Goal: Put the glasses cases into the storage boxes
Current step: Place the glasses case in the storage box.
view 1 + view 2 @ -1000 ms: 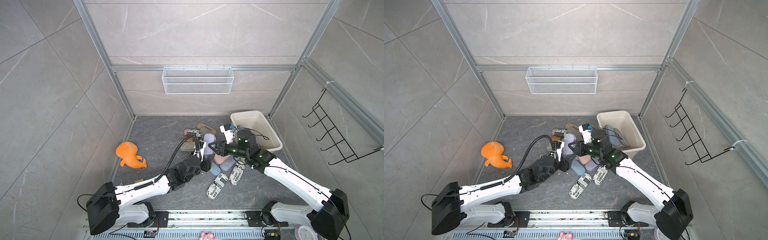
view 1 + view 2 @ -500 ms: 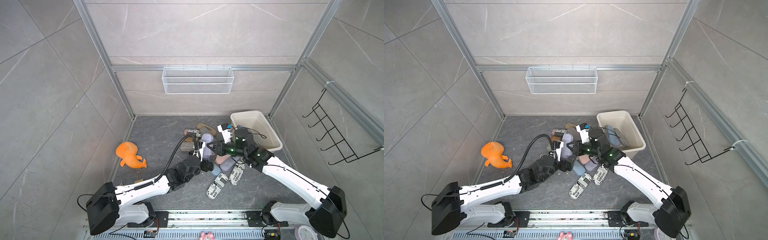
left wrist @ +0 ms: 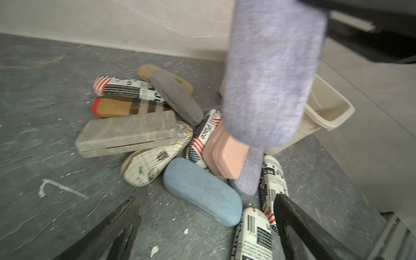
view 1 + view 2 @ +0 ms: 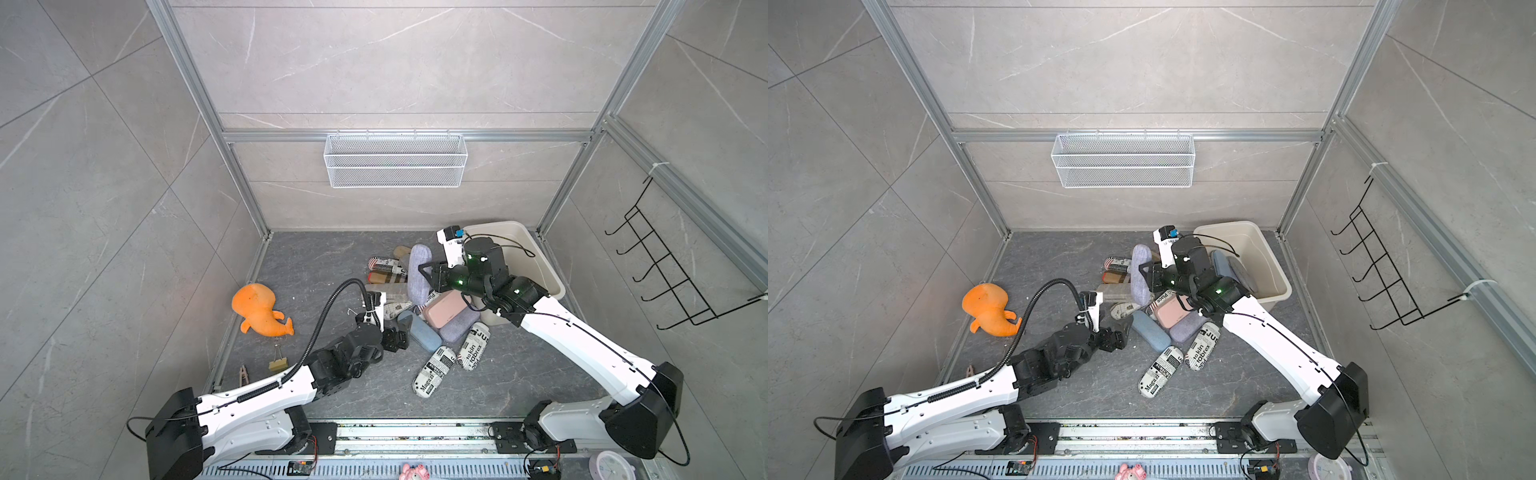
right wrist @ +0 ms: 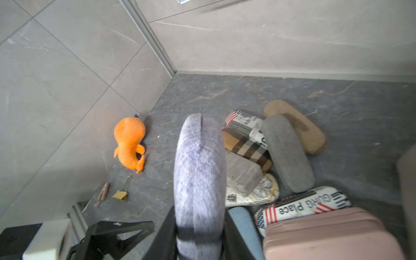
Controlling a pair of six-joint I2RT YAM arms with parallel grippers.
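- Right hand [image 5: 200, 234] clenched around the middle of the lilac case [image 4: 417, 270]; case lifted above the pile, just beside the tub [image 4: 540, 266].
- Left hand [image 4: 397, 336] released, holding nothing, well above the floor near the blue case [image 4: 424, 336].
- Lilac case: fabric-covered, looks stiff and light; mid-body grip leaves both ends overhanging, may swing. A mid-body grip across the narrow width is likely steadier than an end grip.
- Tub already holds a couple of cases [image 4: 1229, 266].
- Pink case [image 4: 444, 309] looks smooth, likely slippery.
- Newspaper cases [image 4: 434, 370], plaid, grey ones remain on the floor.
- Orange toy [image 4: 259, 309] well apart.
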